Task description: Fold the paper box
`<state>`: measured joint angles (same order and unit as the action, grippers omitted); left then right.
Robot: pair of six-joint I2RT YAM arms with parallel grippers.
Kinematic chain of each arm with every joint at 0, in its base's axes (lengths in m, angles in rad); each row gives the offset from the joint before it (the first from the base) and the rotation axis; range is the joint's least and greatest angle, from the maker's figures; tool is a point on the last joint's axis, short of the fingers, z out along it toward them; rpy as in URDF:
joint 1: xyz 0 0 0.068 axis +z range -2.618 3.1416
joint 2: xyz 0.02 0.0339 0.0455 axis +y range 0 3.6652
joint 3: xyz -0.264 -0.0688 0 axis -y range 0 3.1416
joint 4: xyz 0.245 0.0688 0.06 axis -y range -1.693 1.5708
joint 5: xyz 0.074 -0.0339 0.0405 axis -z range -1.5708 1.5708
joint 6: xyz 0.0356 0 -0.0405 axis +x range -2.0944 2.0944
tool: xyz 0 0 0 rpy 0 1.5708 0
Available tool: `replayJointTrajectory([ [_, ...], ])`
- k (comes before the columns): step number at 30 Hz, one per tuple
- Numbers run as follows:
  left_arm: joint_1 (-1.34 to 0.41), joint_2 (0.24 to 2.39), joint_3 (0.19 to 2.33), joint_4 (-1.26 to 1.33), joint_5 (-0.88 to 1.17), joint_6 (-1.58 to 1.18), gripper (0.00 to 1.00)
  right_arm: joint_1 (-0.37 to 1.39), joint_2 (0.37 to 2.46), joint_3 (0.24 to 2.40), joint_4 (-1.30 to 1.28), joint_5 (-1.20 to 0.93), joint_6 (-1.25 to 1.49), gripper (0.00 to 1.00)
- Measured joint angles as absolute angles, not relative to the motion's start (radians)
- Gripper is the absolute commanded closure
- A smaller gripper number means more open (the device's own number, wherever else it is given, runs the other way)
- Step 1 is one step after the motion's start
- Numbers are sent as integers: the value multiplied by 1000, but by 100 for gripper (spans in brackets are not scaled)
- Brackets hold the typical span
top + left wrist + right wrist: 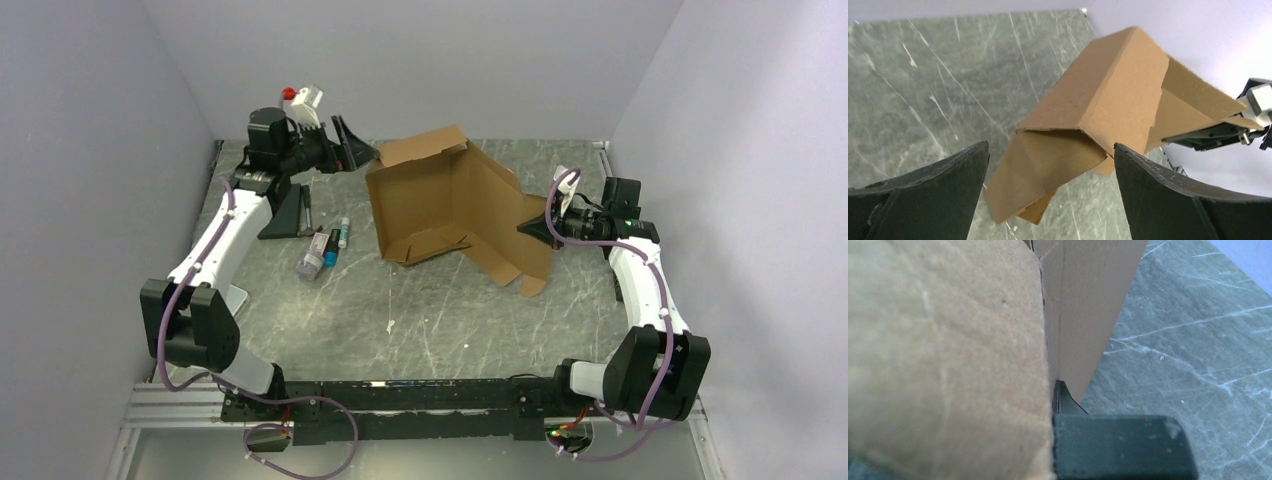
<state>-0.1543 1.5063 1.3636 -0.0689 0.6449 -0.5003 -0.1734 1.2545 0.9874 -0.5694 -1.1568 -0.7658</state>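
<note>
While open, box [440, 200] in right tool [528, 226]

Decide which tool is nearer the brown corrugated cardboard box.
Right. The right tool pinches a flap of the brown corrugated cardboard box; the left tool hangs open off its far left corner, apart.

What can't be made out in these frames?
1. Right wrist: the paper box covers one finger of the right claw; grip unconfirmed.
2. Top external: small bottles too small to identify.
3. Left wrist: right claw partly cut off by the right edge.
</note>
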Motion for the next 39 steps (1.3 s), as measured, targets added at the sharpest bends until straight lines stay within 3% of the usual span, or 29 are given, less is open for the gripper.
replayJointTrajectory([
  [18, -220, 1539, 1353, -135, 620, -543, 1, -173, 1254, 987, -569, -1157, -766, 100],
  [39, -271, 1477, 1154, -29, 567, -543, 0, -155, 1254, 986, -562, -1157, -750, 100],
])
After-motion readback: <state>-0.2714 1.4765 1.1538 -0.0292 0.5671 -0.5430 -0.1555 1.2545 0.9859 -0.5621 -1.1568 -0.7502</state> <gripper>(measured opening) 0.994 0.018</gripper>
